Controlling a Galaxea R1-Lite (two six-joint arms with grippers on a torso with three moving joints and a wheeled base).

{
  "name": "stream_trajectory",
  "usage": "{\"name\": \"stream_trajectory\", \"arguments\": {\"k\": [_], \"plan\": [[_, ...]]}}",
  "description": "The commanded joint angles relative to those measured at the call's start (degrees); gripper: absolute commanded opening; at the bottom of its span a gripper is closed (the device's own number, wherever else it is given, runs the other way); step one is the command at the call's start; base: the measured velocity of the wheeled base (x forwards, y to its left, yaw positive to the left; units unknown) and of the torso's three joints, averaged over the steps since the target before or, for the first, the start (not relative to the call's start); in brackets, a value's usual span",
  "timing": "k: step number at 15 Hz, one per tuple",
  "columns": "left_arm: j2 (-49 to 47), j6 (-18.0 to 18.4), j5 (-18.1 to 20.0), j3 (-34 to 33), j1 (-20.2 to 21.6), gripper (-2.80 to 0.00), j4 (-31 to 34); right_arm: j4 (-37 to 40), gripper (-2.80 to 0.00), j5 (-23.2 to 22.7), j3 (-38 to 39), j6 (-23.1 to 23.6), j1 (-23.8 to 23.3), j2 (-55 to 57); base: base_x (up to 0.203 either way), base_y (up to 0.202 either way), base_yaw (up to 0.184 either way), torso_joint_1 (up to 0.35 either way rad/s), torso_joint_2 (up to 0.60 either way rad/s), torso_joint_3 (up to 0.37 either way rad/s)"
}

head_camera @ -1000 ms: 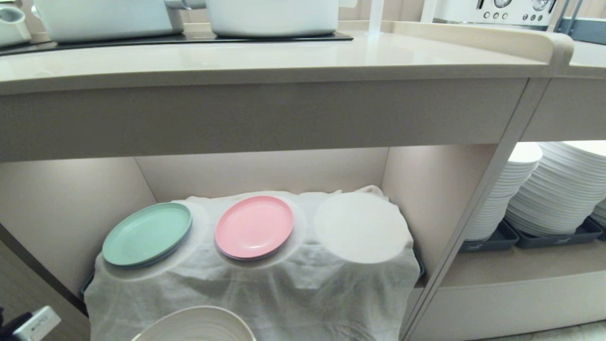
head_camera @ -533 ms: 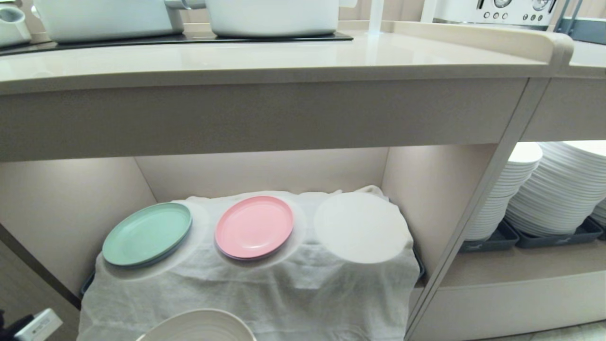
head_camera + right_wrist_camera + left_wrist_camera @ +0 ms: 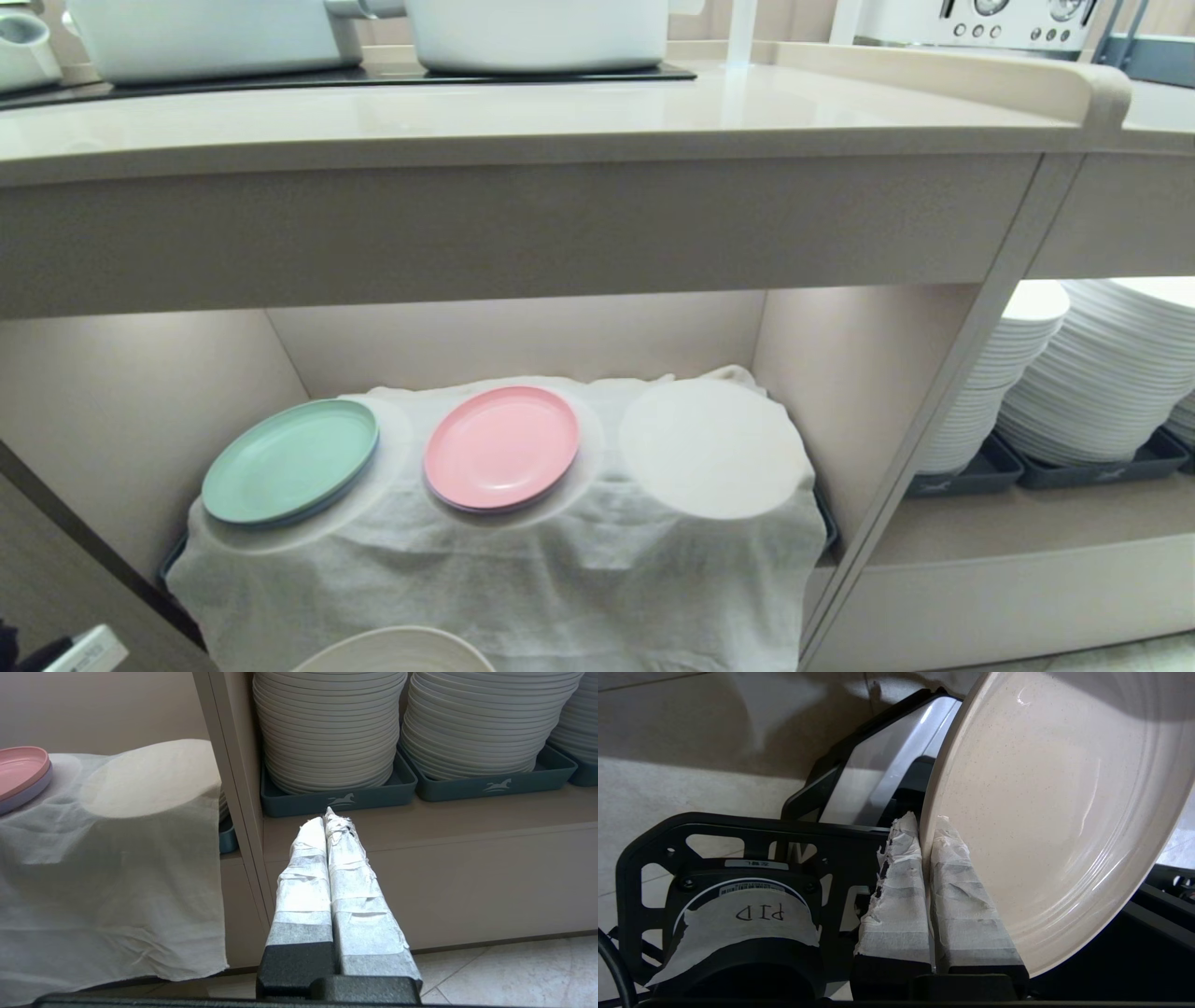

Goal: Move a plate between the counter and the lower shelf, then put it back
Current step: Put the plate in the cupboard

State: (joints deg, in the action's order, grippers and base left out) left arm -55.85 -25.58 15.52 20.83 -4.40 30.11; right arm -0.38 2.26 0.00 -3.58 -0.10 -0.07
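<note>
Tape-wrapped fingers (image 3: 896, 891) of the left gripper (image 3: 924, 826) were clamped on the rim of the cream plate (image 3: 1064, 812), held low in front of the cloth-draped lower shelf (image 3: 140, 392), its edge showing at the head view's bottom. The right gripper (image 3: 329, 816) hung empty and closed before the white plate stacks (image 3: 327, 728).

We note the plate (image 3: 397, 651) at the bottom edge, below the lower shelf (image 3: 523, 341); a mint-green plate (image 3: 289, 460) and pink plate (image 3: 500, 447) rest on the white cloth (image 3: 523, 579).
</note>
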Motion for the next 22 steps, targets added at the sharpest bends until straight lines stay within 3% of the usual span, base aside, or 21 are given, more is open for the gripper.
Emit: {"name": "stream_trajectory", "arguments": {"k": [1,12,16,22], "plan": [[-0.27,-0.18,0.41,0.06,0.01,-2.80,0.13,-0.06,-2.80,0.03,0.00,-0.02,0.01,0.07,0.000,0.000,0.000,0.000,0.00,0.000],[-0.23,-0.09,0.83,-0.09,-0.08,-2.80,0.04,-0.06,-2.80,0.03,0.00,-0.02,0.01,0.07,0.000,0.000,0.000,0.000,0.00,0.000],[-0.14,-0.18,1.71,0.00,0.01,-2.80,0.04,-0.06,-2.80,0.03,0.00,-0.02,0.01,0.07,-0.132,0.000,-0.002,0.000,0.01,0.004],[-0.05,-0.18,1.80,0.07,0.01,-2.80,0.04,-0.06,-2.80,0.03,0.00,-0.02,0.01,0.07,0.000,0.000,0.000,0.000,0.00,0.000]]}}
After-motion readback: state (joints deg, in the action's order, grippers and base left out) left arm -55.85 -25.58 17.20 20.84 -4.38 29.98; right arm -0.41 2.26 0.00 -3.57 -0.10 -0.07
